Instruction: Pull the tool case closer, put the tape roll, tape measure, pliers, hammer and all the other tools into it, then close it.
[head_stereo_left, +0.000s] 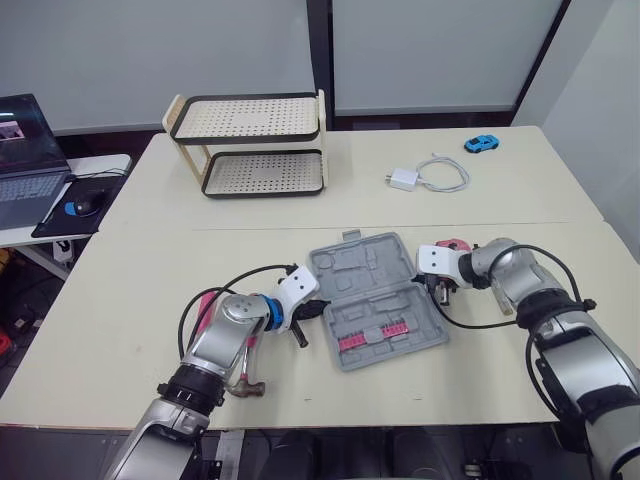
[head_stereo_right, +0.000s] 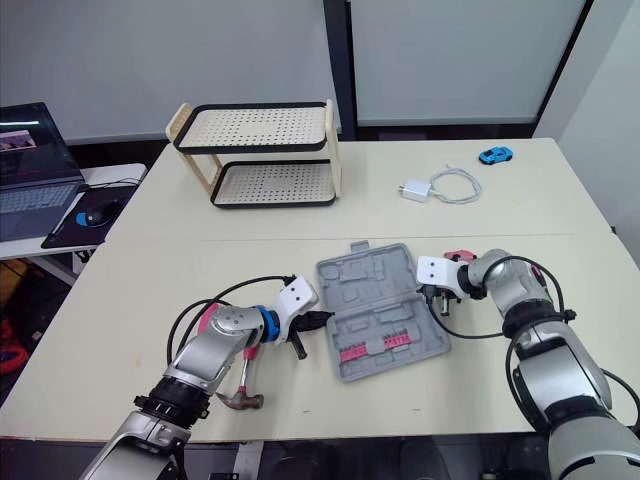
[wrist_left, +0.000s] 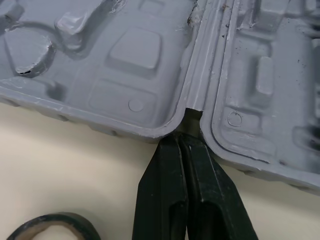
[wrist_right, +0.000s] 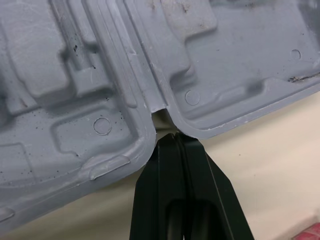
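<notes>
left pincer (wrist_left: 182, 142) and right pincer (wrist_right: 172, 137) closed — tips at hinge of open tool case (head_stereo_left: 372, 298).

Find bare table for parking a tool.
Free: the wide band between rack and case; the stretch between charger and right gripper; the near edge before the case. Crowded: both case ends, at left gripper, hammer and right gripper.
</notes>
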